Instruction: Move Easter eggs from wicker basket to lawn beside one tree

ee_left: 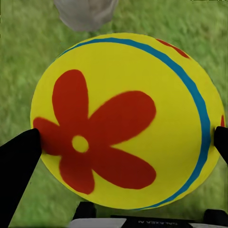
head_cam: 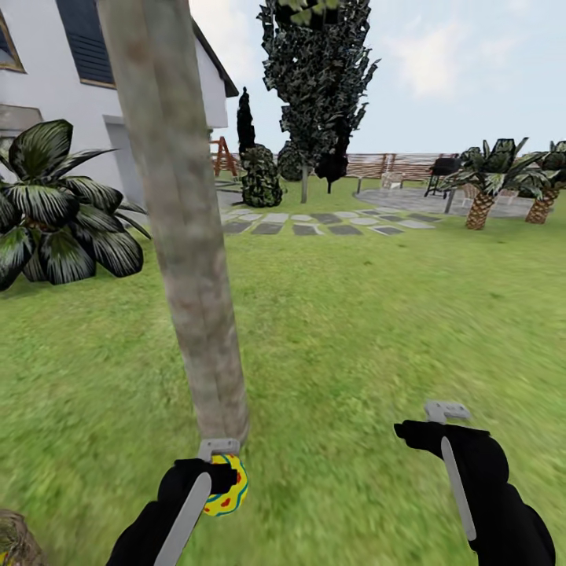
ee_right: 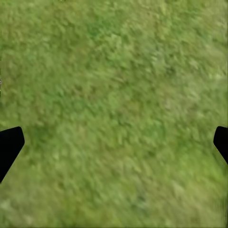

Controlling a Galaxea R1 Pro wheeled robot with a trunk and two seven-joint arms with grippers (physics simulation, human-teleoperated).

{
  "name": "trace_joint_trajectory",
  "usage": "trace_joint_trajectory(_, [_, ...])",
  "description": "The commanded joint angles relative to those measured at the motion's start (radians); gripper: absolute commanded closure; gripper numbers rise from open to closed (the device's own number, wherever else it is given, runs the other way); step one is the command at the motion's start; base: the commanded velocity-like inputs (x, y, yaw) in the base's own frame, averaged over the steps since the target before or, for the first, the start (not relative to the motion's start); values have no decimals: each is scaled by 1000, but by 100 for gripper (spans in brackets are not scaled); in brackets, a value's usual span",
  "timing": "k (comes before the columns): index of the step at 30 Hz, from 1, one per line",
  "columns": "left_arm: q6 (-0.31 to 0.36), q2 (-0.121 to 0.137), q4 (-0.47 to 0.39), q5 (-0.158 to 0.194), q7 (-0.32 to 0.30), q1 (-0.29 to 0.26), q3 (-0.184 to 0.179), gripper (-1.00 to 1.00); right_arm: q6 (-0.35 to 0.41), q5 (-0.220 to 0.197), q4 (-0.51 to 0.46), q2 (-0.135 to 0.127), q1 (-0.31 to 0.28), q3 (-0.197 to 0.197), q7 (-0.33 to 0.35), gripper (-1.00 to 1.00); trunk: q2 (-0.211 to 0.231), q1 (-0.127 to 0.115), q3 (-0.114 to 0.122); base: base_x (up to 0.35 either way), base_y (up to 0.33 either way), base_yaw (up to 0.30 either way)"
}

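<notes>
Beside the tree (head_cam: 181, 236), egg (head_cam: 228, 489) half-hidden between clamped left fingers (ee_left: 19, 161); right fingers (ee_right: 9, 145) apart over lawn (ee_right: 114, 95).

head high, wrists near lawn (ee_right: 114, 95)

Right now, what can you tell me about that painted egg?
The egg is glossy yellow, with a big red flower with a yellow centre and a thin blue band curving round it. The left gripper holds it between its black fingers, above the grass, right by the foot of the tree trunk.
</notes>
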Motion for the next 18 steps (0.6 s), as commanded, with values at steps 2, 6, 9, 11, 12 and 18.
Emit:
trace_joint_trajectory(2, [-2,0,1,9,15,-1,-2,100,4,9,-1,0,0,0,5,-100,-1,0,0,0,-314,263])
trace_joint_trajectory(6, [-23,-1,3,10,41,-1,-17,100,4,10,-1,0,0,0,5,-100,-1,0,2,0,-314,269])
trace_joint_trajectory(9, [-37,-1,3,10,56,-1,-45,100,4,10,-1,0,0,1,5,-100,-1,0,4,0,-314,271])
trace_joint_trajectory(11, [-39,-2,6,10,59,-1,-53,100,4,10,-1,0,0,0,5,-100,-1,0,5,0,-314,272])
trace_joint_trajectory(12, [-43,-3,17,10,60,-1,-56,100,4,10,-1,0,-1,0,5,-100,-1,0,6,0,-314,272])
trace_joint_trajectory(18, [-63,-7,55,11,62,-1,-61,100,4,10,-1,0,-1,1,5,-100,-1,0,9,0,-314,250])
